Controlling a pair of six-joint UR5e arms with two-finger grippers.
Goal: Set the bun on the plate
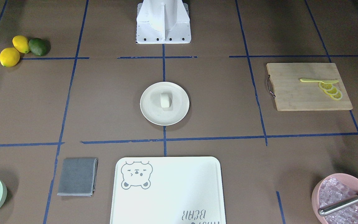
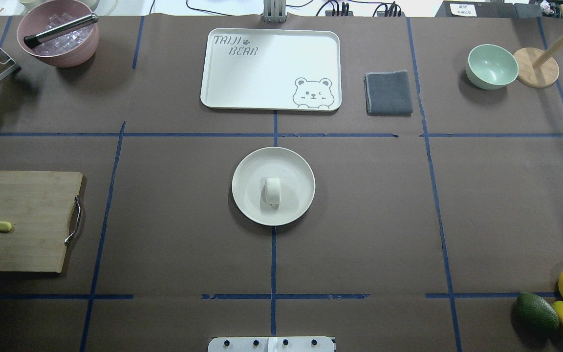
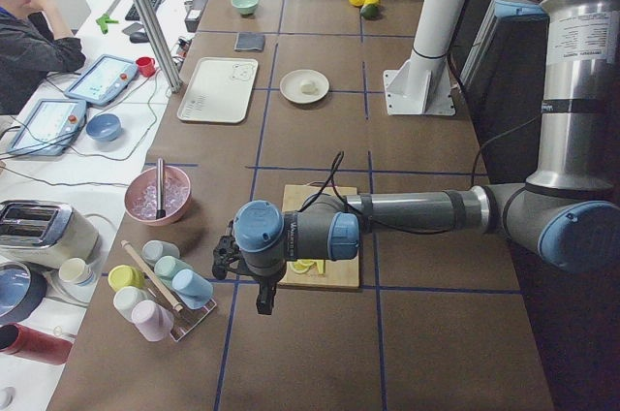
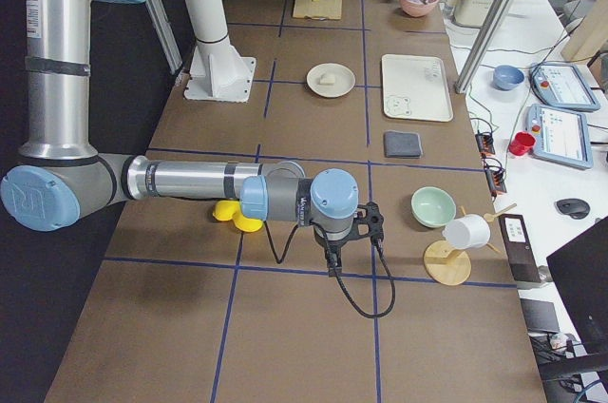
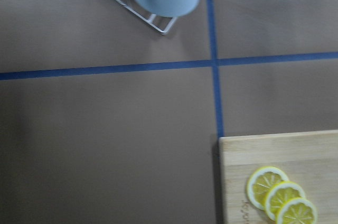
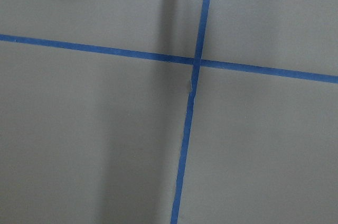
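Brown tabletop (image 2: 164,205) | soft-looking bun (image 2: 273,190) on round plate (image 2: 249,168) | left hand (image 3: 225,257), right hand (image 4: 370,222): cannot tell

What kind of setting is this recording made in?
Probably a robotics lab bench staged as a kitchen: a table gridded with blue tape, teach pendants beside it, and food props like the bun on the plate.

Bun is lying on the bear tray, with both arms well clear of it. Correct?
Not quite. The bun lies on the round plate, not on the tray, which sits farther from the robot; the overhead view shows this. The rest holds: the left arm and the right arm are well clear of it.
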